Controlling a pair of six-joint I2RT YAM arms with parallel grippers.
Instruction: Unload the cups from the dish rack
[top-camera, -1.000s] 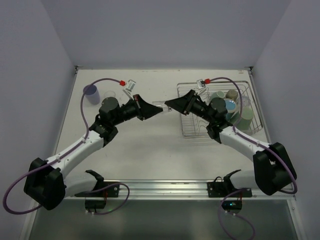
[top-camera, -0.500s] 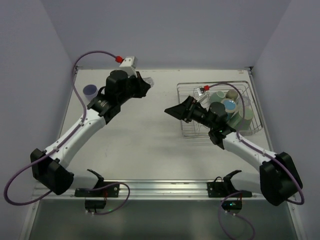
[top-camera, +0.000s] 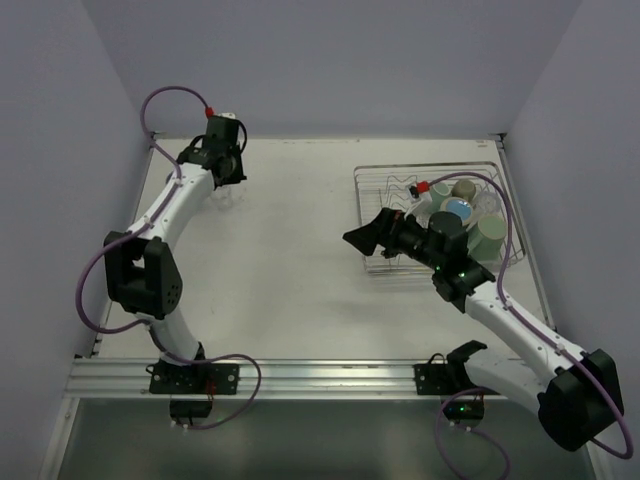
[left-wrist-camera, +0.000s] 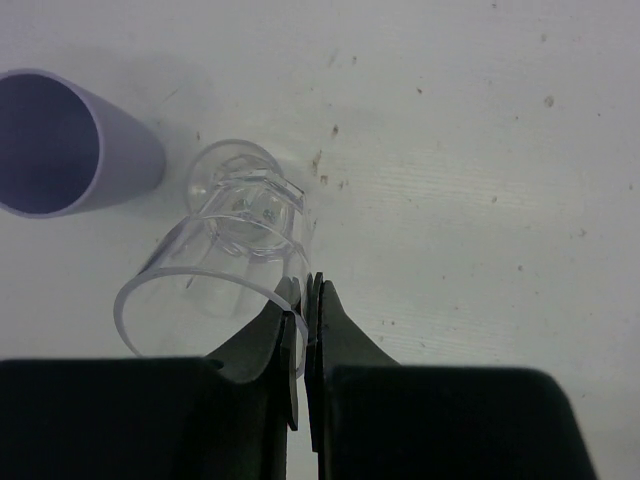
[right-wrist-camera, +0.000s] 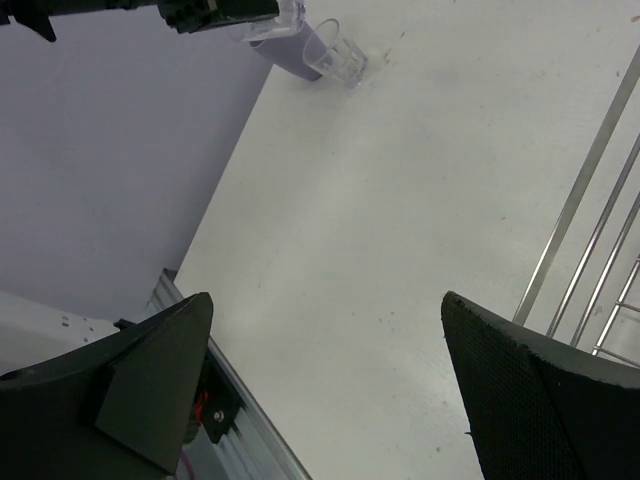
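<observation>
A: Status?
B: My left hand (left-wrist-camera: 303, 300) is pinching the clear glass cup (left-wrist-camera: 235, 250) by its rim, lavender cup (left-wrist-camera: 70, 145) just left of it.
A: Other side?
B: My right hand (right-wrist-camera: 325, 300) is spread wide above the worktop (right-wrist-camera: 350, 200); dish rack (right-wrist-camera: 590, 190) to its right w/ other cups (top-camera: 460, 208) inside.

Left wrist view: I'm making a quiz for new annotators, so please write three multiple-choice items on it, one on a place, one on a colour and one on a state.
1. Where is the lavender cup?
A. In a wire rack.
B. On the table, beside the clear cup.
C. Upside down on another cup.

2. What colour is the table?
A. White.
B. Black.
C. Green.

3. How is the left gripper?
A. Wide open.
B. Shut on nothing.
C. Shut on the clear cup's rim.

Key:
1 B, it stands on the bare surface, up and left of the clear cup.
2 A, the surface is white with a few dark specks.
3 C, the fingers pinch the glass wall between them.
</observation>
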